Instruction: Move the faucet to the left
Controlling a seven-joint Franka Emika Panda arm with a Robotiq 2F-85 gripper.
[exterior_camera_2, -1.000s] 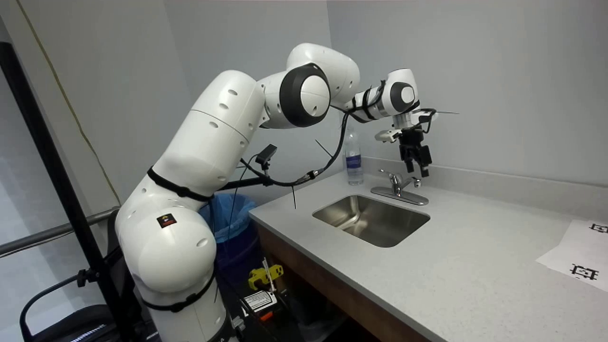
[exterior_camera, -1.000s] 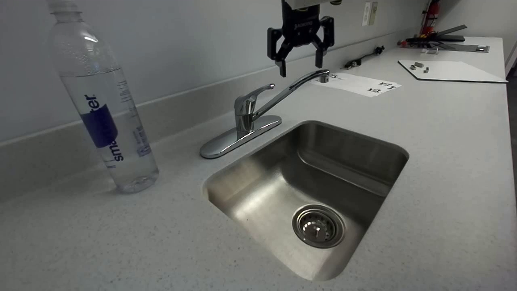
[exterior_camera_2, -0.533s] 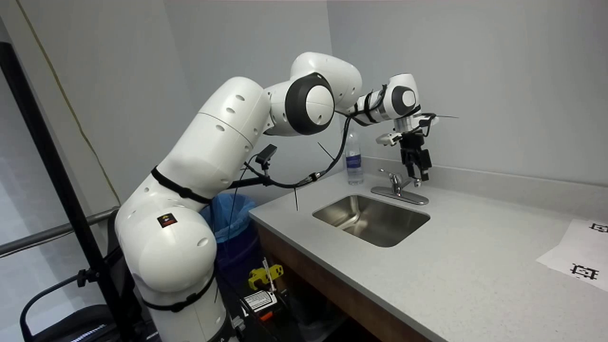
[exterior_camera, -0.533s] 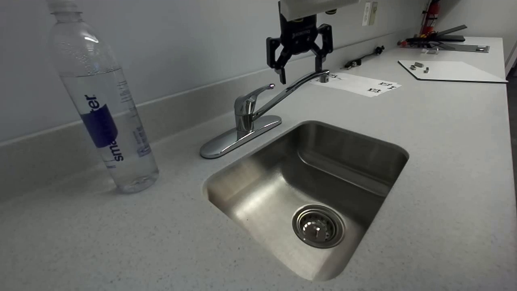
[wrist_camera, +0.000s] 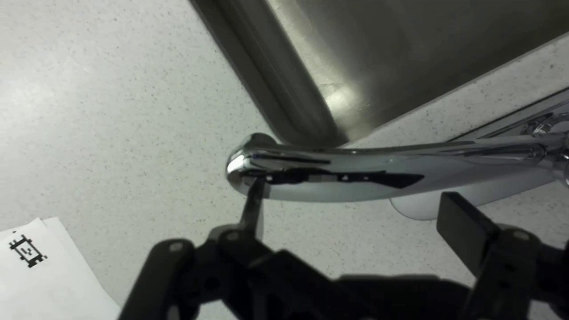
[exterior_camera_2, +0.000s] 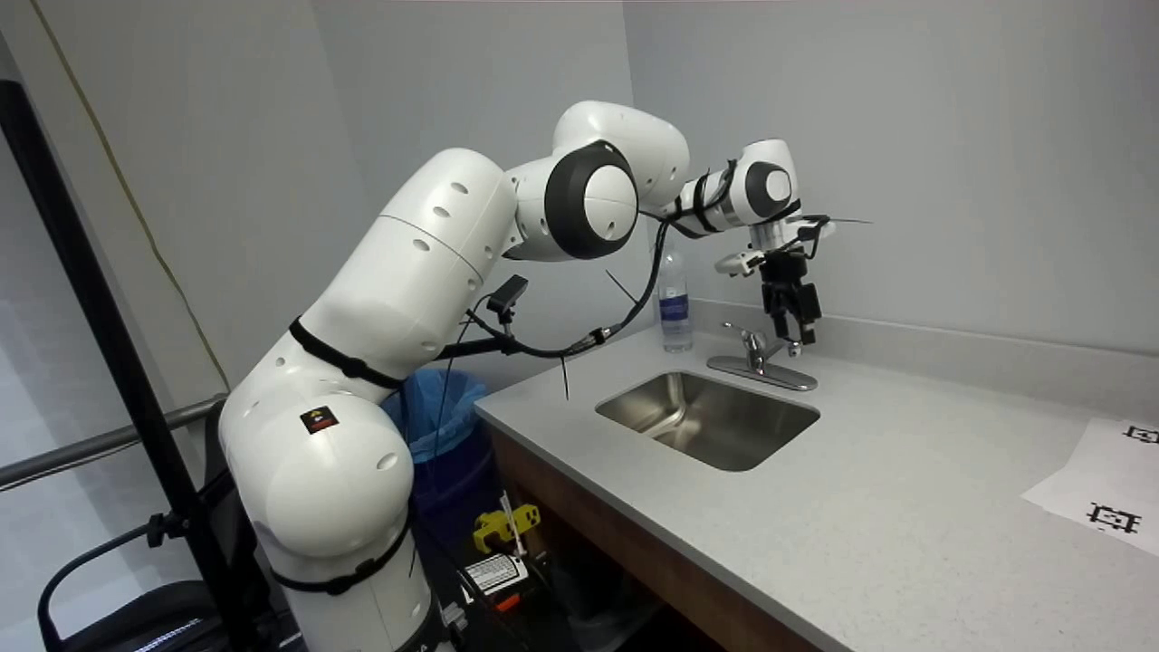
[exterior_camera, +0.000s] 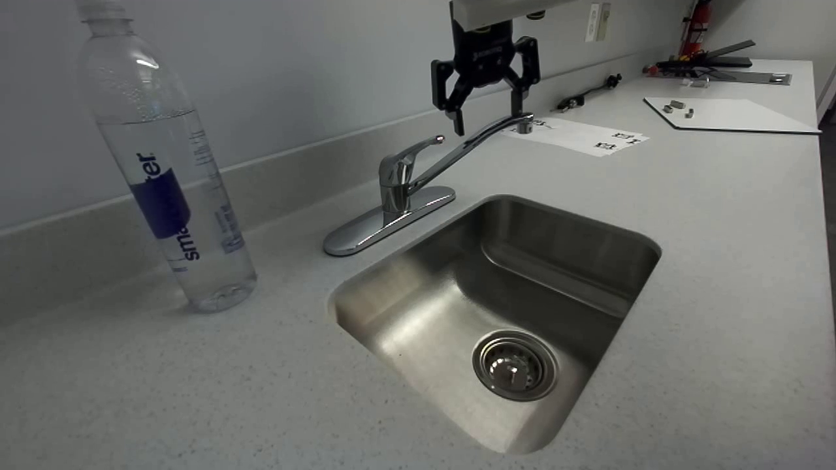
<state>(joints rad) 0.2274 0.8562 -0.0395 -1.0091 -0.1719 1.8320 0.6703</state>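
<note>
Since a second ago my gripper has come lower over the spout, while the faucet sits where it was. My fingers stand wide apart, clamped on nothing, ranged along the spout rather than across it; I can't tell whether one touches. I judge the chrome stiff, slick and sturdy, the base plate probably fixed, so pushing sideways near the spout's tip should swing it better than squeezing. The faucet stands behind the sink; well apart, a water bottle stands upright.
</note>
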